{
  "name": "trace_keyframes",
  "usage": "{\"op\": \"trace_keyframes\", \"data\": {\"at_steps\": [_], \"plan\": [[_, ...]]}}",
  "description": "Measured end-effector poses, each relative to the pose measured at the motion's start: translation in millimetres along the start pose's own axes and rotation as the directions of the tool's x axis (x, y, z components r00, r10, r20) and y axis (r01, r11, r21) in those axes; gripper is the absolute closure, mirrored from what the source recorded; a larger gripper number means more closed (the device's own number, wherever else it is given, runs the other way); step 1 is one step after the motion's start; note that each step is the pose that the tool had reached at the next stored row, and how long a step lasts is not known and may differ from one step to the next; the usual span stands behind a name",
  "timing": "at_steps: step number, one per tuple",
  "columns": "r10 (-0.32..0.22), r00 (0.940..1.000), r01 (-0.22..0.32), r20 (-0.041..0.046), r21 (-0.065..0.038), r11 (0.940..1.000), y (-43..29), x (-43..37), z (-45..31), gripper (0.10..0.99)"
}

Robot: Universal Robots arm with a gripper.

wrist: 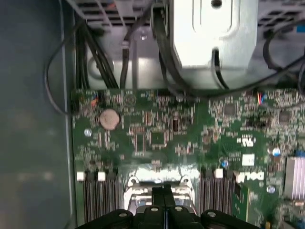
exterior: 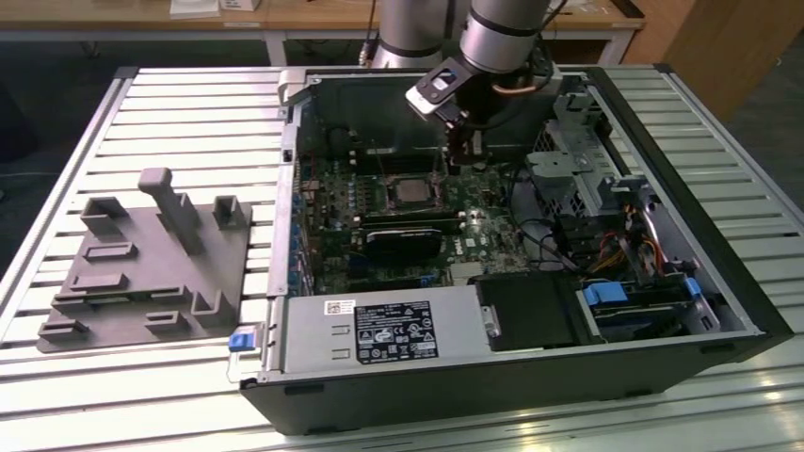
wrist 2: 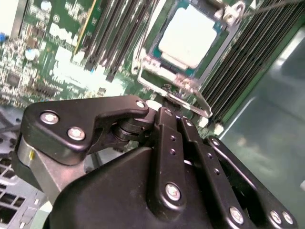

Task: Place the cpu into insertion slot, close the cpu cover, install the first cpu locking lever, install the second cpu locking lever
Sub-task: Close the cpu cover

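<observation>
I'm seeing the gripper with its black fingers pressed together, hanging just beside the socket. The flat square chip, with a pale matte metal top, is sitting in that socket on the green board, and a thin silver cover frame is lying around it.

exterior view: high, off the arm, tilted down over the open black metal computer case on the slatted silver metal table; set far enough back to take in the whole case. second wrist view: very near, looking obliquely past the black metal-linked gripper at the flat green circuit board and the small square silver-rimmed insertion slot. first wrist view: further off, facing the board almost flat-on, with the gripper in the foreground. both wrist views share the gripper, the slot's rim and the board around it. the exterior view holds that same patch, small, mid-case.
</observation>
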State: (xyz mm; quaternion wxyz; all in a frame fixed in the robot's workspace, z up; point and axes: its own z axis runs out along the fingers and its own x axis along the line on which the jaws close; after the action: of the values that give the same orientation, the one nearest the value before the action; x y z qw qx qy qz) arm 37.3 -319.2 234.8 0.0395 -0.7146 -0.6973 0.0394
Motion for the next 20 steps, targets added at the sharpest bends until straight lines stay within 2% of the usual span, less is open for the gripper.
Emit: {"op": "trace_keyframes", "data": {"at_steps": [12,14,20], "plan": [[0.0,1.0,0.0,-0.001,-0.004,1.0,-20.8,-0.7,3.0,0.98],[0.0,1.0,0.0,-0.0024,-0.013,0.9999,-24.6,-1.4,4.4,0.98],[-0.001,1.0,0.001,-0.0069,-0.054,0.9985,-33.4,-3.4,8.2,0.98]]}}
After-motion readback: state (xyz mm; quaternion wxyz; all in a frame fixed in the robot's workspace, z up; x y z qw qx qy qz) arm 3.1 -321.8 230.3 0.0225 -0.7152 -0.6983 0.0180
